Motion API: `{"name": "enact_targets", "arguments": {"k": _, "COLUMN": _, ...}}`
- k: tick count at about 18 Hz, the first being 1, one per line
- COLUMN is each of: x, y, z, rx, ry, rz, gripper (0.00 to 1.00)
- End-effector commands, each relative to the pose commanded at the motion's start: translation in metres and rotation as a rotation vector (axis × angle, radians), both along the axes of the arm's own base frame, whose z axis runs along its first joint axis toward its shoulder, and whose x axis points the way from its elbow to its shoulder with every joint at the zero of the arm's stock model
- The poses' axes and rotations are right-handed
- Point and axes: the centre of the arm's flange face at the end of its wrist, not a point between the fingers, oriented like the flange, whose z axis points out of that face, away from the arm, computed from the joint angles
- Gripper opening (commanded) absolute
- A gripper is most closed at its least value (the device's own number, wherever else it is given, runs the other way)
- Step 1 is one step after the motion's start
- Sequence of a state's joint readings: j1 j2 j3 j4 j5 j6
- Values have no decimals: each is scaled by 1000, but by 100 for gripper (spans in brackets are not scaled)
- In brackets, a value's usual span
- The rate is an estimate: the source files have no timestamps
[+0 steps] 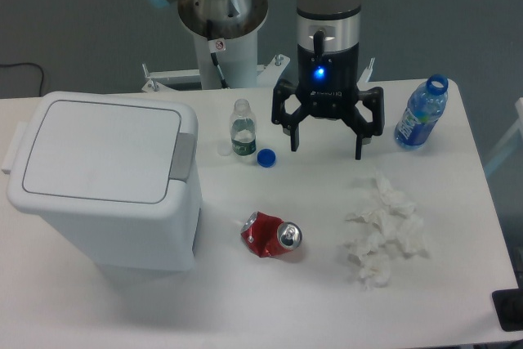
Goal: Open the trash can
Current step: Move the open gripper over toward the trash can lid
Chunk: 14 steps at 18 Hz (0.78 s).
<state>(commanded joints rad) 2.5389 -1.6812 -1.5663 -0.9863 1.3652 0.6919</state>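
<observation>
The trash can [106, 177] is a big white boxy bin standing at the left of the table, its flat lid down and its grey push tab [183, 155] on the right side facing the table's middle. My gripper [326, 149] hangs open over the back middle of the table, fingers spread wide with nothing between them. It is well to the right of the bin, past the small clear bottle.
A small clear uncapped bottle [241, 129] and its blue cap [265, 157] stand between bin and gripper. A crushed red soda can [271, 235] lies in front. Crumpled white tissue [384, 230] lies at the right, and a blue bottle [420, 114] stands at the back right.
</observation>
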Motion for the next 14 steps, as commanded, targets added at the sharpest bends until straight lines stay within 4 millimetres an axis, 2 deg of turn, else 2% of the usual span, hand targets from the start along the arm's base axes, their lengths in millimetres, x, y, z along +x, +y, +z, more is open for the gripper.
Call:
{"name": "enact_targets", "arguments": {"k": 8, "x": 16, "y": 14, "z": 6, "rx": 55, "ry": -73, "rz": 129, "gripper": 100}}
{"name": "enact_targets", "arguments": {"k": 14, "x": 42, "y": 29, "z": 6, "rx": 76, "ry": -118, "rz": 166, "gripper": 100}}
